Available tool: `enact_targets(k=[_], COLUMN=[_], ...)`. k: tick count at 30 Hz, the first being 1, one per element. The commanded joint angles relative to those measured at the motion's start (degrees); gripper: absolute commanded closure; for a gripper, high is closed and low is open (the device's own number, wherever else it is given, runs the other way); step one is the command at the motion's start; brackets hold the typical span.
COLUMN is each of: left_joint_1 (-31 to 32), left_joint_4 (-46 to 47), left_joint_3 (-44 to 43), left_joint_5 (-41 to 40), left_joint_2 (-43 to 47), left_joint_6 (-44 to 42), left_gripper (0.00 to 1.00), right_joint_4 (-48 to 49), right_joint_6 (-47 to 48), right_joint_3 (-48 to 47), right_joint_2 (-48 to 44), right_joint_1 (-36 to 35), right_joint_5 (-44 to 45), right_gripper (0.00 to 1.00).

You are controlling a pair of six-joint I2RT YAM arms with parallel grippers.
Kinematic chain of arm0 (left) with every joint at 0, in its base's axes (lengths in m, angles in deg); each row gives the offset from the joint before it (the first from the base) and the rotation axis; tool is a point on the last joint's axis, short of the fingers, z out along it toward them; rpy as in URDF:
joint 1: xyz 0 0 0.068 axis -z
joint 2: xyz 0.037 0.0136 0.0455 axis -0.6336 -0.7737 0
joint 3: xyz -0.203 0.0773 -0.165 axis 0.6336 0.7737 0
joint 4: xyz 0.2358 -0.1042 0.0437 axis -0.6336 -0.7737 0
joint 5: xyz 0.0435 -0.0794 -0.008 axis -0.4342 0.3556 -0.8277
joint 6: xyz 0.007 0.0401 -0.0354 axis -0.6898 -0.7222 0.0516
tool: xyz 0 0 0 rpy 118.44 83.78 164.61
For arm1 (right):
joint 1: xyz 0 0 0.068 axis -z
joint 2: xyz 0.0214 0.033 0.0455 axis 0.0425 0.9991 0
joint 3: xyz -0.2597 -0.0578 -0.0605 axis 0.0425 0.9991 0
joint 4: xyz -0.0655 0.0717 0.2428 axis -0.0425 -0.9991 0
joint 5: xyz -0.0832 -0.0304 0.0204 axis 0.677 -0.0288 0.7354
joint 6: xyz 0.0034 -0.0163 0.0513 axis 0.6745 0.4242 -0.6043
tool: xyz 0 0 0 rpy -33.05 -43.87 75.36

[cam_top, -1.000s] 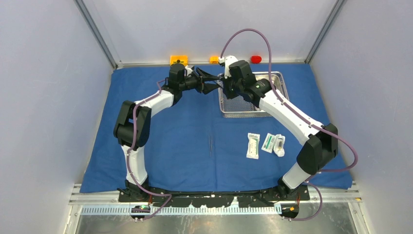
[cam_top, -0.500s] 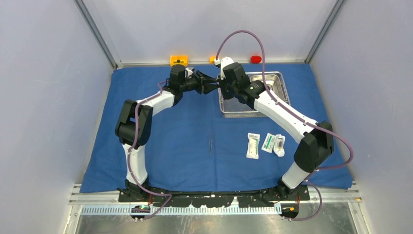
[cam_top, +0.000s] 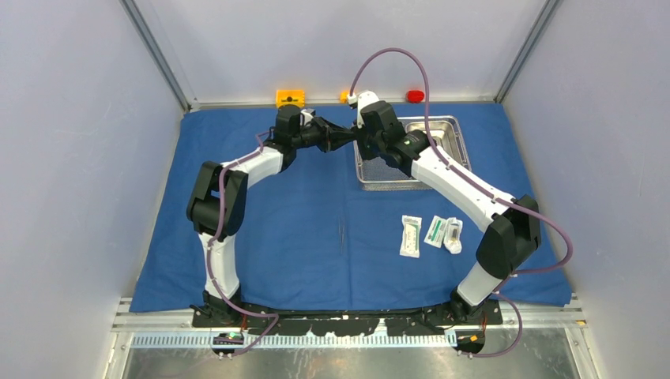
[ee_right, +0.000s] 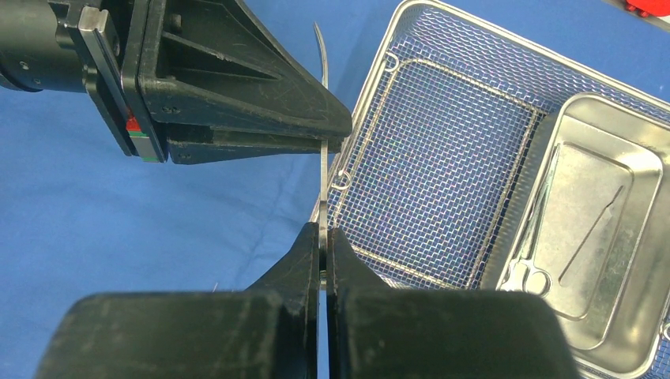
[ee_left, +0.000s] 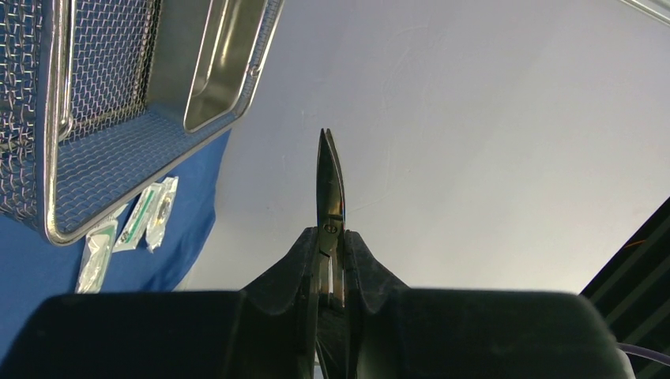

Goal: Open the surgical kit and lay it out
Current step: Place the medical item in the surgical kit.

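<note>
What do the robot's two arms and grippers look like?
The left arm and right arm have white links with bulky black joints. A thin purple-grey cable runs along each. The left gripper and right gripper have black wedge-shaped fingers; the left carries a small red-green marking.

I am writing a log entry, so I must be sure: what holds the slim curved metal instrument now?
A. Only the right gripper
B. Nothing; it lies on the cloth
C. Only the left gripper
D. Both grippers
D: in the right wrist view the left gripper and the right gripper are each shut on the slim metal instrument.
</note>
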Motion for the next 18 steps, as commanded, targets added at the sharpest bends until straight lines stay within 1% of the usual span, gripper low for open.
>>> enact_targets(k=[1, 5, 7, 10, 14, 18], left_joint_1=[0.61, 0.66, 0.46, -0.02, -1.49, -2.48], left_joint_4=[3.95, 3.95, 4.11, 3.53, -0.3, -6.91], left_joint_3=[-1.08, -1.05, -0.69, 0.13, 0.7, 1.29], left_joint_5=[0.78, 0.7, 0.61, 0.36, 0.31, 0.18], left_joint_2=[0.92, 0.88, 0.99, 1.76, 3.97, 7.65], left_joint_6=[0.34, 0.0, -0.17, -1.3, -5.81, -14.09], left_gripper=[0.91, 0.98, 1.0, 1.0, 1.0, 1.0], right_joint_4=[0.8, 0.89, 0.83, 0.62, 0.52, 0.12], right_joint_6=[-1.52, -2.22, -2.42, -1.82, -0.22, 0.75], right_joint_3=[-1.07, -0.59, -0.32, 0.24, 2.28, 3.96], right_joint_2=[0.69, 0.84, 0.74, 0.05, -2.28, -5.03], right_joint_1=[-0.91, -0.85, -0.87, -0.89, -0.83, 0.17], right_joint_5=[-2.21, -4.91, -6.54, -7.6, -8.91, -9.98], right_gripper=[0.99, 0.94, 0.88, 0.77, 0.56, 0.47])
